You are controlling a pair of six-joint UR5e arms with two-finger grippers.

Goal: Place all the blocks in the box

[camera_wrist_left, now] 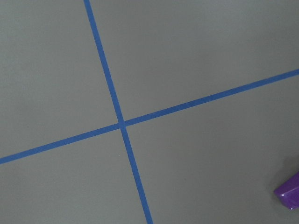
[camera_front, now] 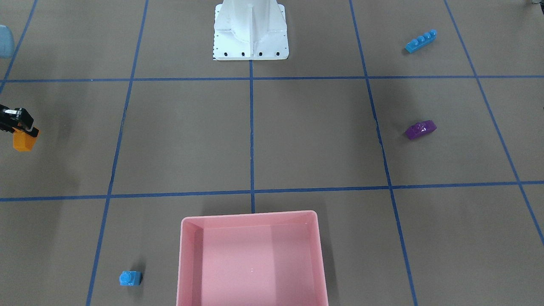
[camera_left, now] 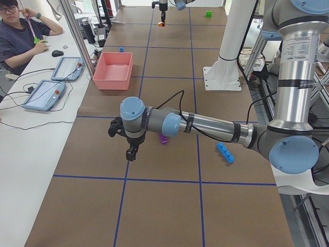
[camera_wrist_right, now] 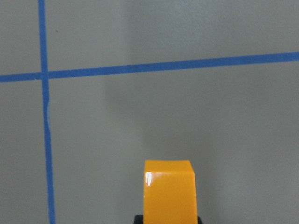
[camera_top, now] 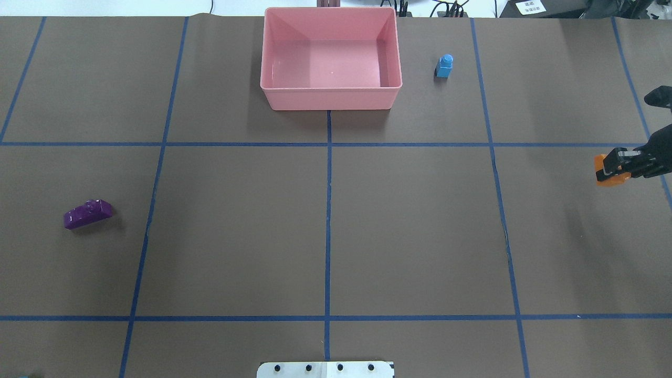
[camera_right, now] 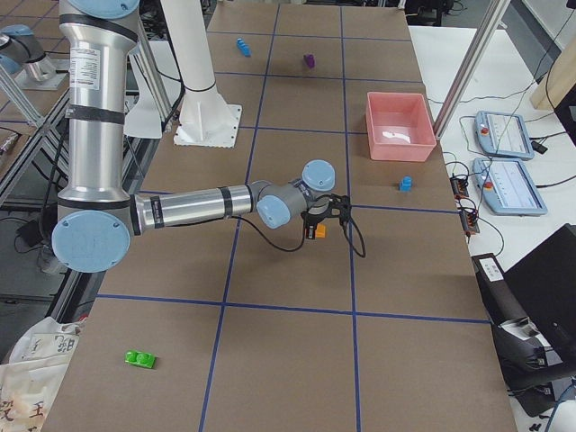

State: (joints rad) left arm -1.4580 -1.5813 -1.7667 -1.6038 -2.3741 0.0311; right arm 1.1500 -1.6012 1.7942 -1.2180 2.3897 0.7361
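Front camera: the pink box (camera_front: 189,255) is just bare floor inside, and the right fingers (camera_front: 24,122) are clamped on the orange block (camera_front: 23,142), way off over the bench (camera_front: 318,140). Overhead: the small blue block (camera_top: 444,67) sits just outside the box, with the purple block (camera_top: 88,213) well apart. Left-end camera: can't tell whether the left fingers (camera_left: 132,152) are gripping or loose.

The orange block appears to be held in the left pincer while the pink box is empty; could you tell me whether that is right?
Not quite: the orange block is held in the right pincer, not the left. The overhead exterior view shows that arm at its right edge. The pink box is indeed empty.
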